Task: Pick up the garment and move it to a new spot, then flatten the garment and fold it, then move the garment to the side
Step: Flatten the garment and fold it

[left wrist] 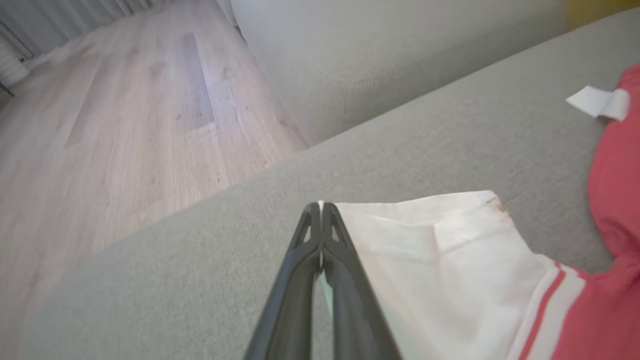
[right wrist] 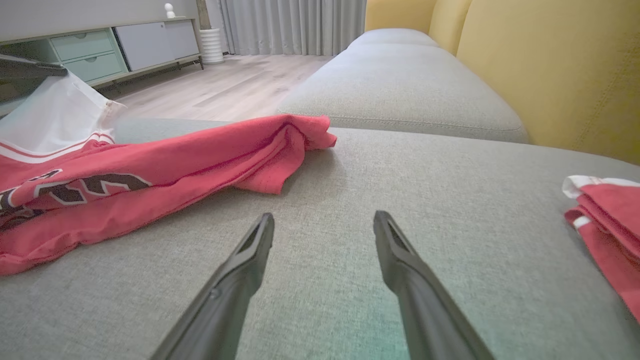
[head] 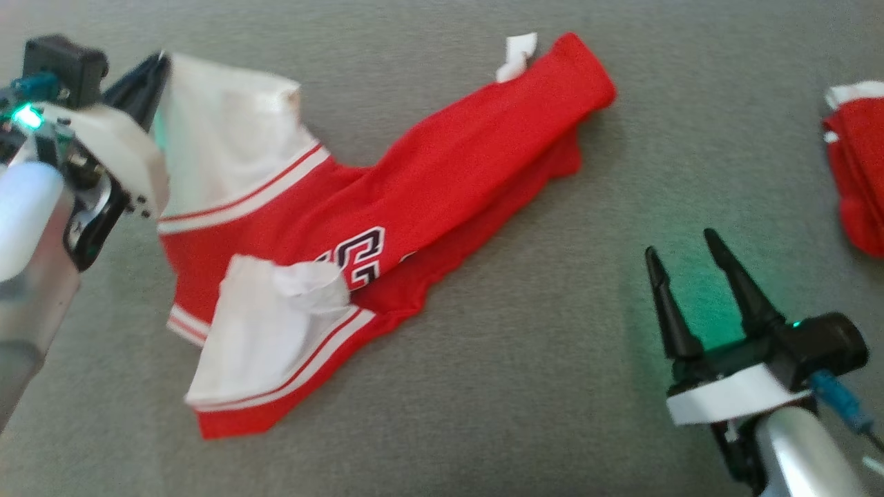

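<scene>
A red garment (head: 449, 166) with white sleeves, white stripes and dark lettering lies crumpled and stretched diagonally across the grey sofa cushion (head: 483, 386). My left gripper (head: 162, 59) is at the upper left, shut on the edge of the upper white sleeve (left wrist: 440, 260), and its fingertips (left wrist: 320, 204) pinch the cloth corner. The sleeve is pulled up and taut. My right gripper (head: 681, 243) hovers open over bare cushion at the lower right, apart from the garment (right wrist: 150, 165), with nothing between its fingers (right wrist: 255, 250).
A second red and white garment (head: 860, 179) lies folded at the cushion's right edge. The cushion's left edge drops to a wooden floor (left wrist: 125, 125). A yellow sofa back (right wrist: 550, 65) rises on the right, and a cabinet (right wrist: 100, 47) stands far off.
</scene>
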